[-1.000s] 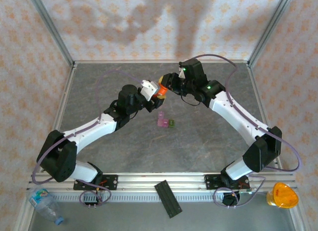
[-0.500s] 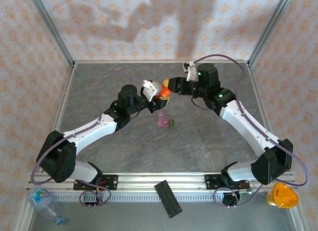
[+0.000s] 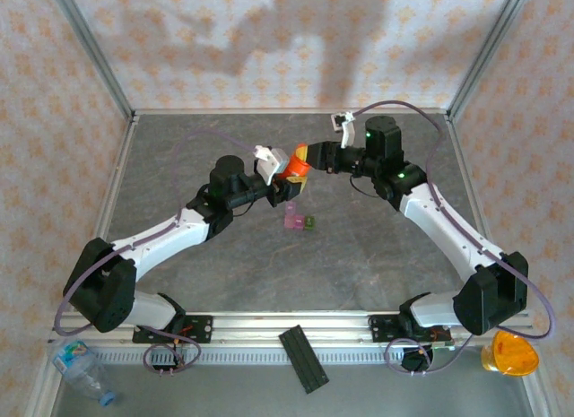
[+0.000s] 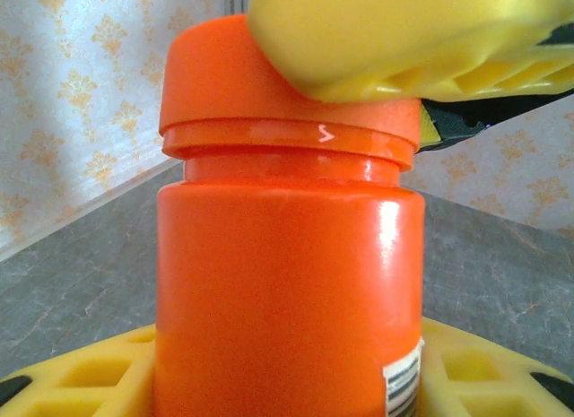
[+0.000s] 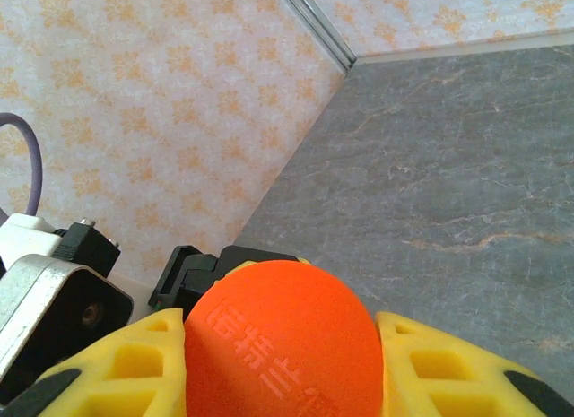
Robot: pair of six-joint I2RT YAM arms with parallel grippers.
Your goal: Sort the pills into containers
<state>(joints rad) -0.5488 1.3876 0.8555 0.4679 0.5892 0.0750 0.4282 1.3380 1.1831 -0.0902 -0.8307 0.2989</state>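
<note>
The left hand clasps the body of the orange bottle so it cannot turn, while the right hand is pinched tight on its cap, likely to twist it off, and the containers lie untouched on the counter, just to the near side of the left hand

The left claw and right claw meet over the tabletop, toward 12 o'clock of its centre. Both are clamped on an orange bottle. The containers sit near it at 6 o'clock, clear of both claws. A black strip lies across the rail at 6 o'clock.
</note>
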